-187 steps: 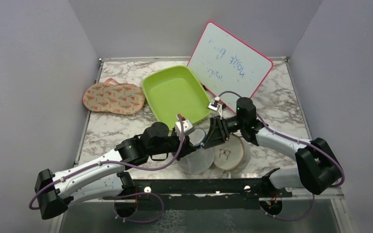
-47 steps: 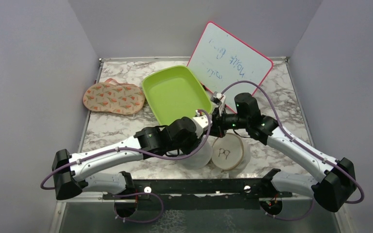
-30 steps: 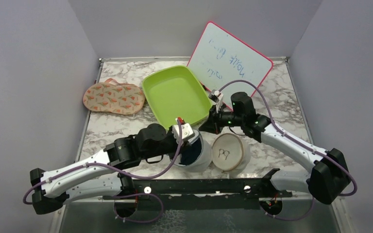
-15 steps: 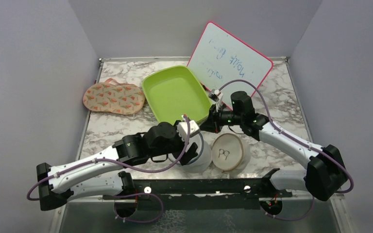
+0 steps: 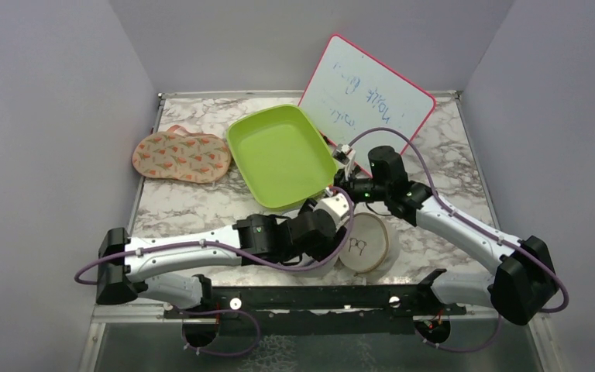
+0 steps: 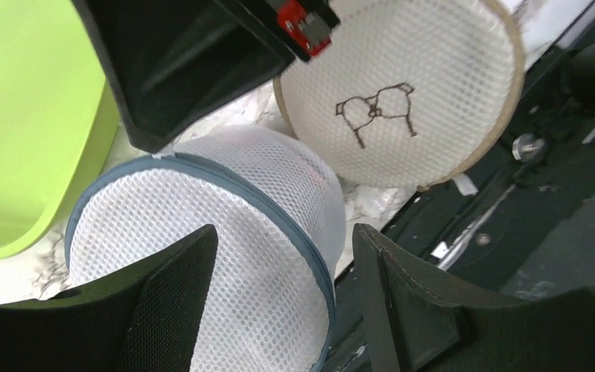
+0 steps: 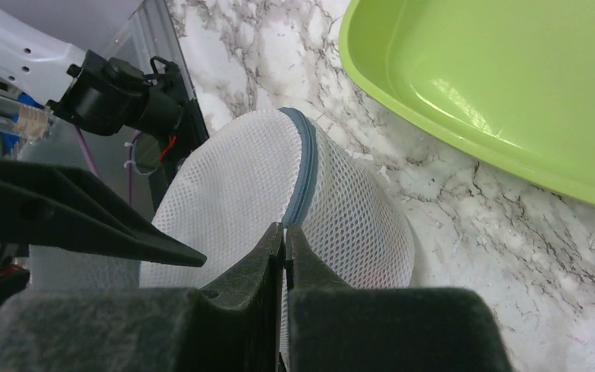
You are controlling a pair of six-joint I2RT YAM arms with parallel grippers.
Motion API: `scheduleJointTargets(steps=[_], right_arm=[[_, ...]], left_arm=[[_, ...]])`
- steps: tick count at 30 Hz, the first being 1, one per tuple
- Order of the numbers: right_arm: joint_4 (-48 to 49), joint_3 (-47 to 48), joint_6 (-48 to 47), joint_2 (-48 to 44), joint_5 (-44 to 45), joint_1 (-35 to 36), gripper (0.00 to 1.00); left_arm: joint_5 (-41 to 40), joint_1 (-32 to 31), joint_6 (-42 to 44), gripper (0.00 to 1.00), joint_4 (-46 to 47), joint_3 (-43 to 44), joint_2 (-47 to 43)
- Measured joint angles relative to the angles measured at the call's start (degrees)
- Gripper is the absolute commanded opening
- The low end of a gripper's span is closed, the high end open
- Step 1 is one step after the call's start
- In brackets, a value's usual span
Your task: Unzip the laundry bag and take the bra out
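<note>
The laundry bag (image 6: 201, 256) is a white mesh drum with a grey-blue zip rim, standing on the marble near the front edge. My left gripper (image 6: 283, 232) is open. One finger lies over the mesh face and the other just past the rim. My right gripper (image 7: 285, 229) is shut on the zip rim at the top of the laundry bag (image 7: 232, 194). In the top view my left arm covers most of the bag, and the right gripper (image 5: 339, 188) sits at its far side. The bra is hidden.
A beige mesh disc (image 5: 366, 242) with drawn black glasses leans just right of the bag. A green tray (image 5: 279, 155) lies behind it, a whiteboard (image 5: 368, 93) stands at the back, and a patterned pouch (image 5: 180, 155) is at the left. A black rail (image 5: 318, 298) runs along the front edge.
My left gripper has opened, and it has turned while staying almost in place. The right gripper has closed at the zip and has moved a short way.
</note>
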Motion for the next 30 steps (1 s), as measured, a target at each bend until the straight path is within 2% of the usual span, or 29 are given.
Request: scheduleJointTargets(steps=[4,10,12,14,24,30], right_arm=[[-0.48,0.2,0.0,-0.13,0.02,0.09,0.01],[-0.55,0.2,-0.02,-0.26,0.02,0.15,0.01],[-0.57,0.2,-0.04,-0.31,0.02,0.15,0.01],[-0.61,0.2,-0.04,-0.39,-0.02,0.15,0.01],[2.6,-0.28,2.69,0.7,-1.49,0.13,0.01],[6.67,-0.28,4.57,4.76,-4.55,-1.27,0.01]], left_arm=[[-8.15,-4.0,-3.5,0.49,-3.1,0.15,2.99],[-14.38,-4.76,-6.8,0.31,-6.32,-0.59,3.87],[-14.69,-4.76,-6.88,0.21,-6.4,-0.96,3.02],[-14.05,-4.55,-6.49,0.0,-5.53,-1.6,1.84],[-7.15,-2.45,-4.98,0.0,-1.09,-5.7,-5.05],[-3.06,-2.34,0.55,0.0,0.5,-7.19,-10.54]])
